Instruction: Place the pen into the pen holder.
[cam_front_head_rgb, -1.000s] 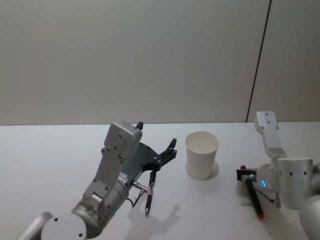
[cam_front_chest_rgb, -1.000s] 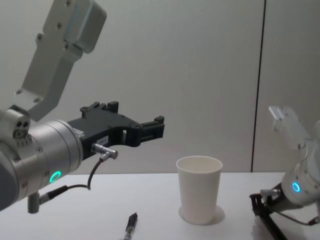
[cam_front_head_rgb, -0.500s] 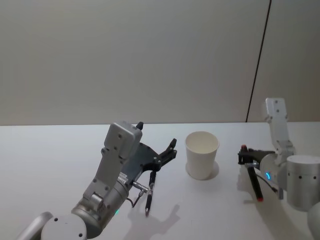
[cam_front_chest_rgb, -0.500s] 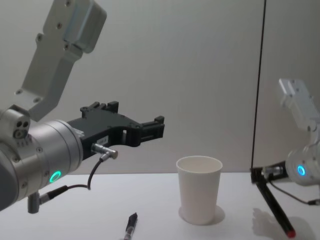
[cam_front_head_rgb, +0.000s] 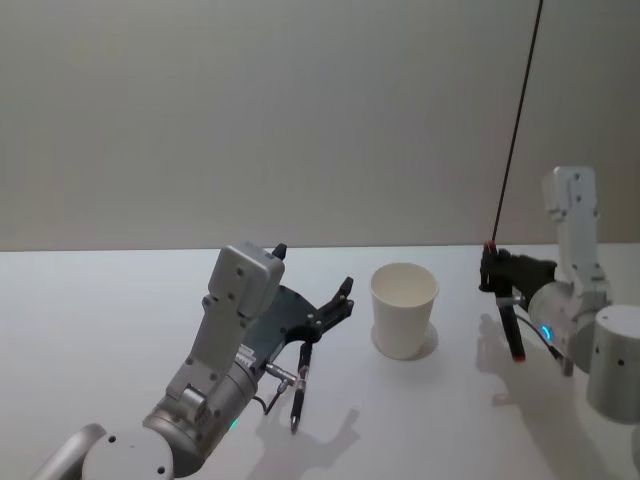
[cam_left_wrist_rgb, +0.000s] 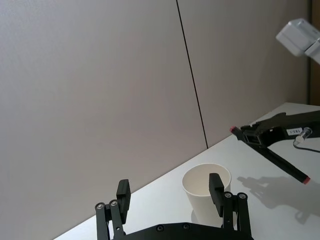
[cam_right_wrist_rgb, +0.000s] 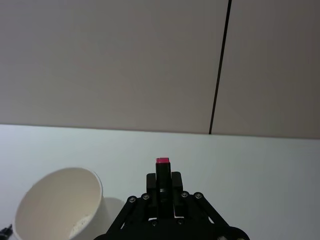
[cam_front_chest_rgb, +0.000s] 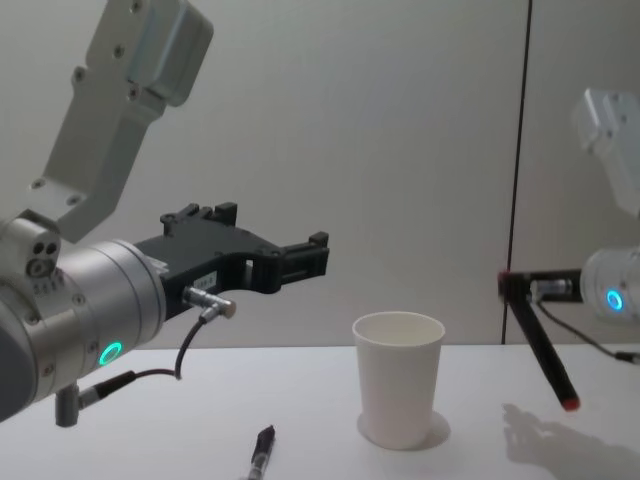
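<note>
Looking across the white surface (cam_front_head_rgb: 100, 320), I see the right end effector (cam_front_head_rgb: 497, 270) (cam_front_chest_rgb: 515, 287) (cam_left_wrist_rgb: 250, 134) clamped shut on a black pen (cam_front_head_rgb: 511, 325) (cam_front_chest_rgb: 545, 350) (cam_left_wrist_rgb: 280, 162) with red at both ends. It grips the pen near the upper end. The barrel slants down and away from the fingers, and the lower red tip hangs clear of the surface with its shadow below it. In the right wrist view, the pen's red end (cam_right_wrist_rgb: 162, 170) pokes up between the closed fingers of that end effector (cam_right_wrist_rgb: 162, 186). The pen sits to the right of the pen holder (cam_front_head_rgb: 404, 310) (cam_front_chest_rgb: 398, 380) (cam_left_wrist_rgb: 200, 200) (cam_right_wrist_rgb: 55, 205), near it but not touching. In the chest view its gripped end is a little higher than the rolled rim. The pen holder, a plain white paper cup, stands upright on the surface between the two arms, mouth open. The left end effector (cam_front_head_rgb: 314, 270) (cam_front_chest_rgb: 265, 240) (cam_left_wrist_rgb: 169, 185) hovers above the surface to the left of the pen holder. Its fingers are spread wide and hold nothing. Beneath it a second pen (cam_front_head_rgb: 300, 385) (cam_front_chest_rgb: 262, 450), dark-bodied, lies flat on the surface, apart from the pen holder.
</note>
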